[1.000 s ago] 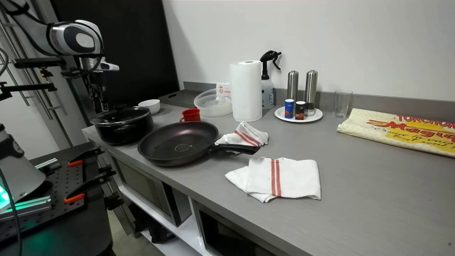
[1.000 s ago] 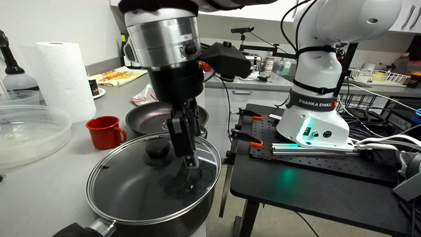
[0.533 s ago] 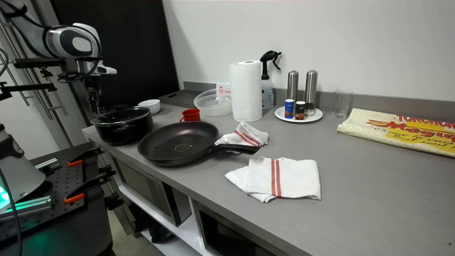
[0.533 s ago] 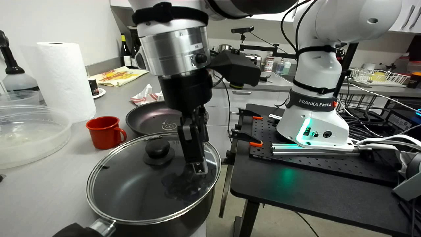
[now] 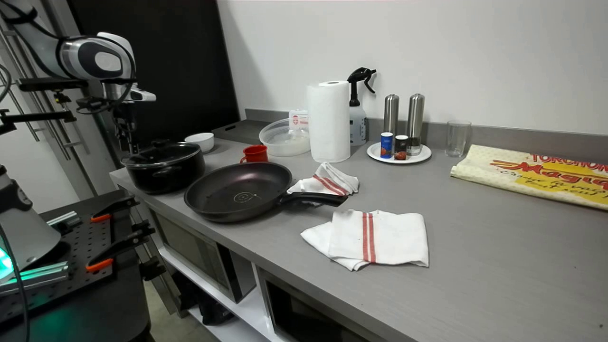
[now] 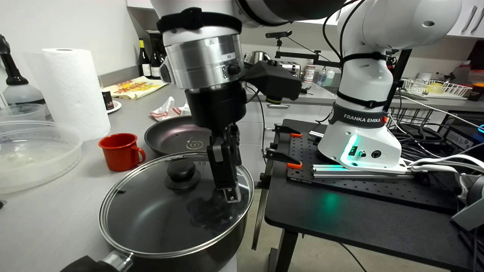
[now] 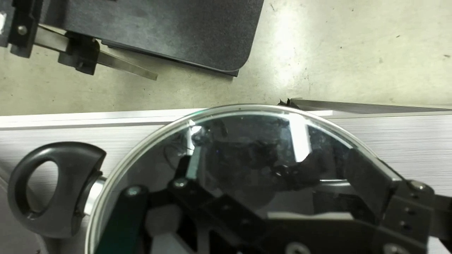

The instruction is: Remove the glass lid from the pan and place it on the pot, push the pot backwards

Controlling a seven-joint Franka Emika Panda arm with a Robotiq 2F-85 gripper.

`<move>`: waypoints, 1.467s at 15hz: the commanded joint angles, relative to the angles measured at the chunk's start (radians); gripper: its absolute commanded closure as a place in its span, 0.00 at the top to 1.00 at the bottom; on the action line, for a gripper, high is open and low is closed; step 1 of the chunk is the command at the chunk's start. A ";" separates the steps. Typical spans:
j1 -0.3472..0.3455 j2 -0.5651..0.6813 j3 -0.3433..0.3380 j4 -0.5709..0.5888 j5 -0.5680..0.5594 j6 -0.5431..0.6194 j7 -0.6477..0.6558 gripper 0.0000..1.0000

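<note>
The glass lid [image 6: 151, 215] lies on the black pot [image 6: 215, 253], with its black knob [image 6: 181, 170] upright. In an exterior view the lid [image 5: 161, 155] and pot [image 5: 175, 176] are at the counter's far left end. The black frying pan [image 5: 237, 190] sits uncovered beside the pot. My gripper [image 6: 230, 194] points down over the lid, between the knob and the rim on the counter-edge side. I cannot tell if the fingertips touch the glass. In the wrist view the gripper's fingers [image 7: 279, 171] are wide apart over the glass, with nothing visible between them.
A red mug [image 6: 120, 153] stands close to the pot and pan. A clear plastic tub [image 5: 285, 142], a paper towel roll [image 5: 331, 123] and a white bowl [image 5: 202, 140] stand behind. A folded towel [image 5: 394, 237] lies near the pan's handle. The counter edge runs beside the pot.
My gripper has moved down and a little away from the knob toward the lid's counter-edge side, with only slight motion in the last half second. The lid, pot and pan have not moved.
</note>
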 commanded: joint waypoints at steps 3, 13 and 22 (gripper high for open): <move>-0.001 -0.007 0.000 -0.028 0.027 0.070 -0.051 1.00; -0.008 0.057 -0.009 -0.036 0.033 0.134 -0.066 1.00; -0.010 0.046 0.000 -0.037 0.078 0.121 -0.084 1.00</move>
